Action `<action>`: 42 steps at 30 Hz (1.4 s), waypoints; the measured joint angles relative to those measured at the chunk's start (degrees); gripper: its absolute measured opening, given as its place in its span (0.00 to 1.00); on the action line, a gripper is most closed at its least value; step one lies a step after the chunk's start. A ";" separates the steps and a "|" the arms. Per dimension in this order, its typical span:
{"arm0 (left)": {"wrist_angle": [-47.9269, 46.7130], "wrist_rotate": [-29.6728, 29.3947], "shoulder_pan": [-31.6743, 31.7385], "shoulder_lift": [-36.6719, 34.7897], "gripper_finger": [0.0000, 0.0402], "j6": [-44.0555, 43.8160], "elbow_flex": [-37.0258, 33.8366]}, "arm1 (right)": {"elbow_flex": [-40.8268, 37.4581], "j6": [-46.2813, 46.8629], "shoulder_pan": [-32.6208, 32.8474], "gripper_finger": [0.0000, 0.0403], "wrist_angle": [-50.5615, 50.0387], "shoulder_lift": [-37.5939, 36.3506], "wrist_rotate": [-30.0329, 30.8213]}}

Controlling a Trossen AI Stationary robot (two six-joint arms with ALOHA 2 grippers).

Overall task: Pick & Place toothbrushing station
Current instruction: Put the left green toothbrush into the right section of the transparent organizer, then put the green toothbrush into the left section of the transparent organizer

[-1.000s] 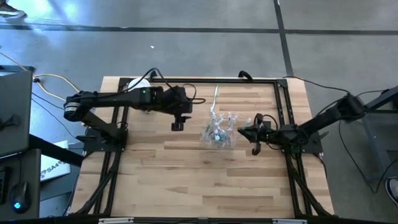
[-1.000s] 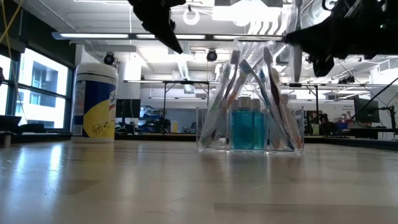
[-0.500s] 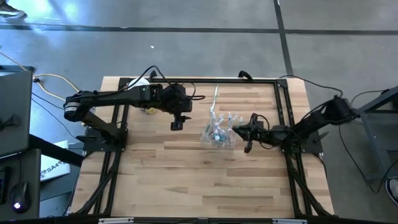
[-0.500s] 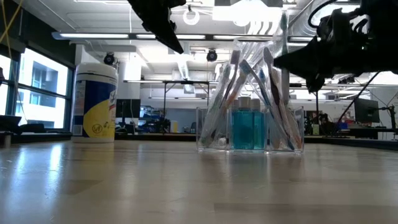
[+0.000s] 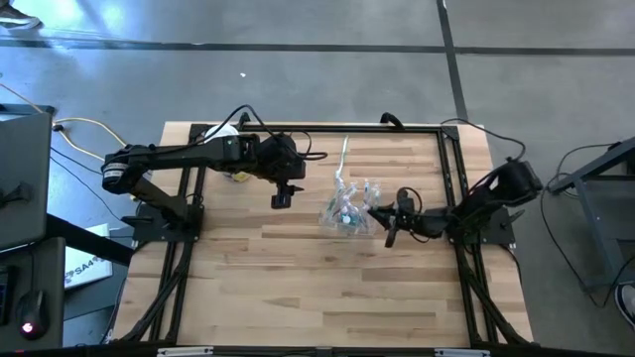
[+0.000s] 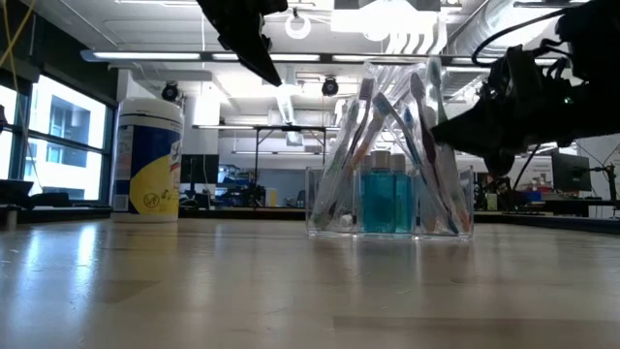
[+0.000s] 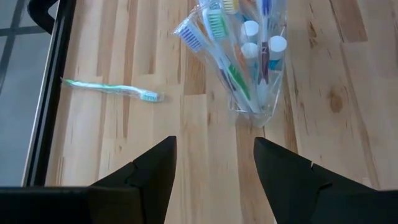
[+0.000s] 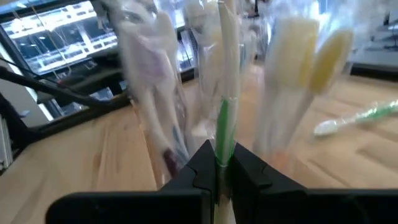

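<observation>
High view: wooden table (image 5: 298,288) under a black frame, both arms reaching in from the sides. Left arm stretched from the far left toward the middle, left gripper (image 5: 282,201) hanging above bare wood left of the holder, fingers (image 7: 149,177) spread wide, nothing between them. Right arm coming in low from the right edge, right gripper (image 5: 377,212) at the right side of the toothbrushing station (image 5: 347,211), jaws pinched together on a wrapped toothbrush (image 8: 222,127) with a green handle standing in the holder. Station near the table's centre, upright on the wood: clear boxy holder (image 6: 387,204) with blue bottles (image 6: 386,199) in the middle and wrapped toothbrushes (image 6: 344,160) fanning out to both sides. White tub with yellow label (image 6: 148,160) at the far left of the table, well apart from the station. One loose toothbrush (image 5: 344,154) flat on the wood just beyond the station, on its far side.
</observation>
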 joint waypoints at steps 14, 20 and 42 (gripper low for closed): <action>-0.43 -0.02 -0.02 0.02 0.53 -0.17 0.02 | 0.06 4.50 -0.57 0.11 0.16 4.45 -3.37; -1.23 -0.02 -0.02 0.04 0.53 -0.43 0.02 | 0.06 4.21 -0.59 0.23 0.15 4.45 -5.34; -1.28 -0.04 -0.02 0.04 0.53 -0.46 0.04 | 0.04 2.11 -0.59 0.55 0.28 4.27 -7.44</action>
